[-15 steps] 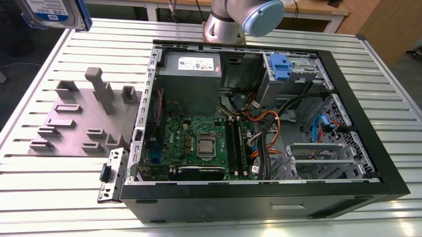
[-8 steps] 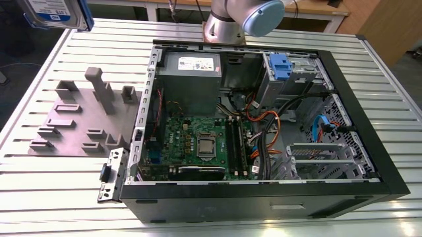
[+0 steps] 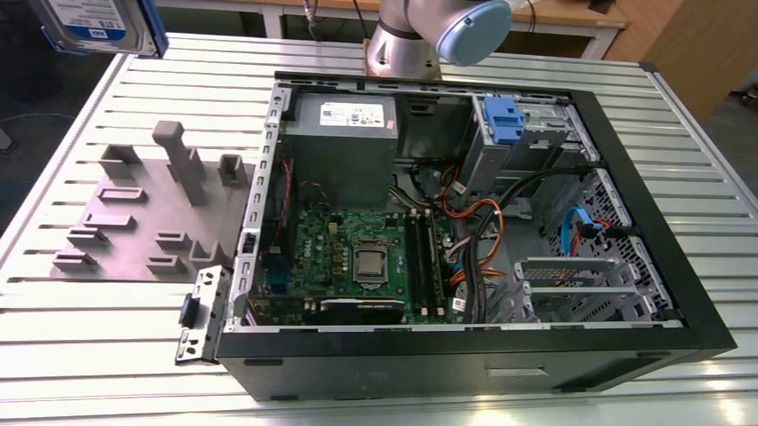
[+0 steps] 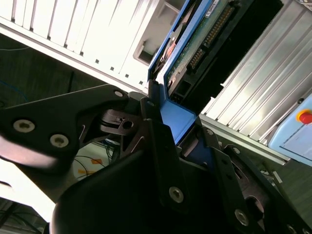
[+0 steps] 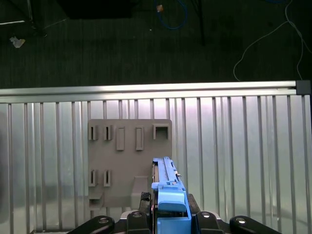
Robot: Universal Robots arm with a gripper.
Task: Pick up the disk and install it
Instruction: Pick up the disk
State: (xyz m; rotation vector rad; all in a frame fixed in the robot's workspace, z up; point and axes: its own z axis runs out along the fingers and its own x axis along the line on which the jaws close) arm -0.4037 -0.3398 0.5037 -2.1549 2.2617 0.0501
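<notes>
Clamping the disk [image 5: 165, 180] by one blue end tab, the gripper [image 5: 170, 220] is narrowed onto the carrier. In the second wrist view its black fingers [image 4: 158, 146] press the tab from both sides. Holding it by the tab likely leaves the long body free to slide into a bay and keeps the pads off the circuit board.

The disk hangs edge-on in the air, clear of the slatted table [image 3: 95, 355]. In the first wrist view the grey slotted holder [image 5: 127, 146] lies beneath it. In the exterior view the disk sits at about eleven o'clock in the frame, well apart from the open computer case [image 3: 474, 359], and the holder lies at nine o'clock from that case.

The disk has a flat silver-grey body in a blue plastic frame. One face carries a white-and-blue label, which is cut by the frame edge, so its full extent is uncertain. The other face shows a board with a row of connector pins.

Another blue carrier [image 3: 503, 120] sits in the bay at one o'clock inside the case. The held disk is not yet installed.
</notes>
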